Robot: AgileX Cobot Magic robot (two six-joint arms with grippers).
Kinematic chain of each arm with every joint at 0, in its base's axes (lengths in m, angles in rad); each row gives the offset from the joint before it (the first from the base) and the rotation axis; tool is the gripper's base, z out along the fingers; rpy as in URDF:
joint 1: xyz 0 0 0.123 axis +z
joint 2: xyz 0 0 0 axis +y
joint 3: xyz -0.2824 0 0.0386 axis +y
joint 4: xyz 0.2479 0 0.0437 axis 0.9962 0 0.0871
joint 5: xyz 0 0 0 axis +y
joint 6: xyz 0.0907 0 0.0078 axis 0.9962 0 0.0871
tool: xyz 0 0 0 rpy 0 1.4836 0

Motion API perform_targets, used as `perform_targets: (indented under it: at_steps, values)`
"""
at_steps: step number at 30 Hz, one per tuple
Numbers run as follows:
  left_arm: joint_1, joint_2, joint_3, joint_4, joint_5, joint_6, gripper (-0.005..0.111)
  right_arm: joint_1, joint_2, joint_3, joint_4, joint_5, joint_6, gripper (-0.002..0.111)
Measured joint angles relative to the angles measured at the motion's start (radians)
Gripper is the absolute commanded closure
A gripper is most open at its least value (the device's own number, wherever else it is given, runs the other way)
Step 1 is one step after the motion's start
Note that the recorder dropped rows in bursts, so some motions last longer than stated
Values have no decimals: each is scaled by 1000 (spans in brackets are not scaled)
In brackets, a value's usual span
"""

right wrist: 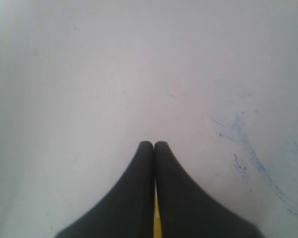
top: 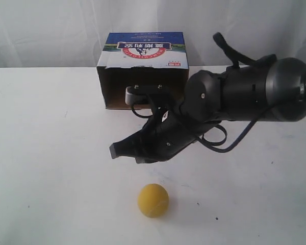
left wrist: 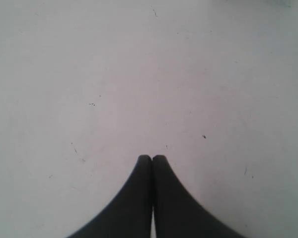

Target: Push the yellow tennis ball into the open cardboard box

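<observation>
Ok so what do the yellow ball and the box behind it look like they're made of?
The yellow tennis ball: matte, faintly fuzzy skin, likely felt, though blur leaves it open. The open cardboard box: plain brown cardboard walls, with a smoother blue printed top bearing a red-white logo.

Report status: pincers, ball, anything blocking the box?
Left pincer shut, right pincer shut, empty. Yellow tennis ball on table, apart from open cardboard box. Right pincer hangs between them.
</observation>
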Motion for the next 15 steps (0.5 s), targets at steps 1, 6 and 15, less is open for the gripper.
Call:
perform_targets:
  at_steps: [1,6,15]
  values:
    - [0,0,0,0,0,0,107,0,0,-12,0,3,0,108]
    - [0,0,0,0,-2,0,107,0,-34,-16,-19,154,0,108]
    - [0,0,0,0,-2,0,107,0,-101,82,-98,196,44,108]
